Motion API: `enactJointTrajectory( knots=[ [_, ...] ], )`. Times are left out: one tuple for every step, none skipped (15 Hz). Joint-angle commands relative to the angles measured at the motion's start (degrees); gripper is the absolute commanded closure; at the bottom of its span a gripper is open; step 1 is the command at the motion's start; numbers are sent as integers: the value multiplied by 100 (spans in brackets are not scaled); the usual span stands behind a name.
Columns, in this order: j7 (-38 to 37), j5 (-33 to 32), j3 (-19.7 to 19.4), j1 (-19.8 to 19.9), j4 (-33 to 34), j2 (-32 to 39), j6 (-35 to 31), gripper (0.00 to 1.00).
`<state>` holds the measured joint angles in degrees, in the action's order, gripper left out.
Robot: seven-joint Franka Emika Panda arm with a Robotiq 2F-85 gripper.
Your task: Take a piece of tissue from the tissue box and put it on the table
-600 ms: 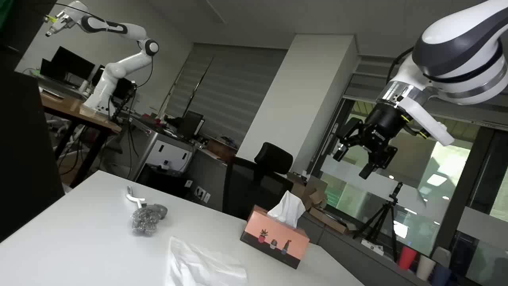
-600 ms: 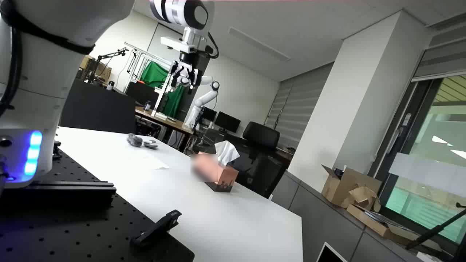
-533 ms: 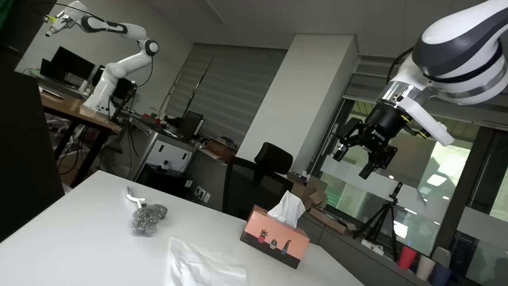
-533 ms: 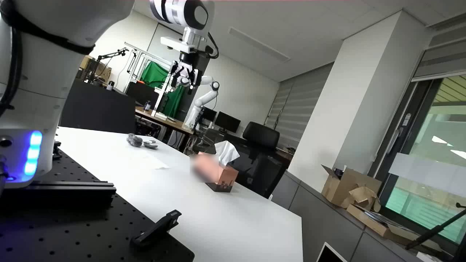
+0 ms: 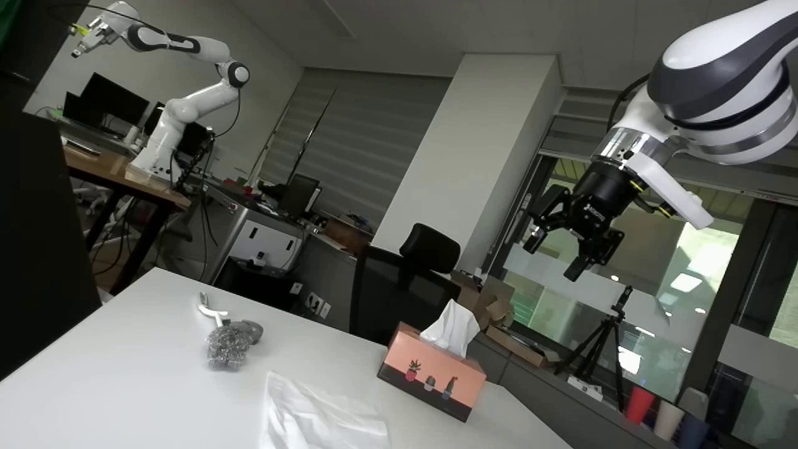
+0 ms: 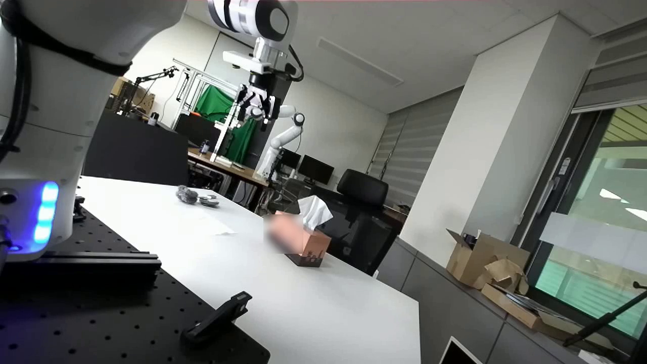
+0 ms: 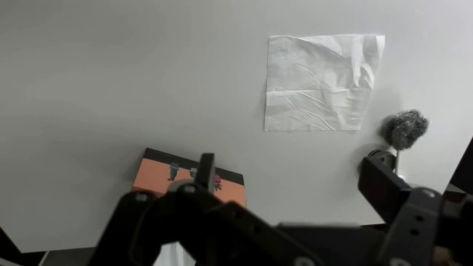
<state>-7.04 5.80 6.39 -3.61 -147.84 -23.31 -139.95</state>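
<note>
Loose tissue [image 7: 314, 88]: lay flattish and creased on the table [image 7: 111, 92].
Tissue box [image 5: 430, 368]: stood near it, a white tuft [image 5: 452, 327] poking from its top.
Gripper [image 5: 553, 257]: hung high above the table, jaws spread wide, nothing between them.
Step at the table: the laying-down looked finished to me.
Next move: probably just backing away, or dipping to the tuft for one more.

Grey wire scrubber [image 7: 406, 127] — black office chair [image 5: 402, 293], open cardboard box [image 6: 472, 260], tripod [image 5: 606, 328] by window [image 5: 673, 262] — dark monitor [image 6: 315, 170].
</note>
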Motion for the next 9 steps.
enactJointTrajectory(
  knots=[
    [-16,-24,-38,-36,8,-1,15,0],
    [124,-97,-78,-10,70,102,-37,0],
    [284,-278,-118,72,205,293,-7,0],
    [554,-334,-208,71,293,440,-43,0],
    [876,-448,-314,101,435,645,-55,0],
    [1258,-473,-461,96,625,880,0,0],
    [1580,-571,-571,140,835,1131,7,0],
    [1823,-709,-649,205,1045,1375,-2,0],
    [1995,-924,-713,302,1349,1690,-22,0]
  ],
)
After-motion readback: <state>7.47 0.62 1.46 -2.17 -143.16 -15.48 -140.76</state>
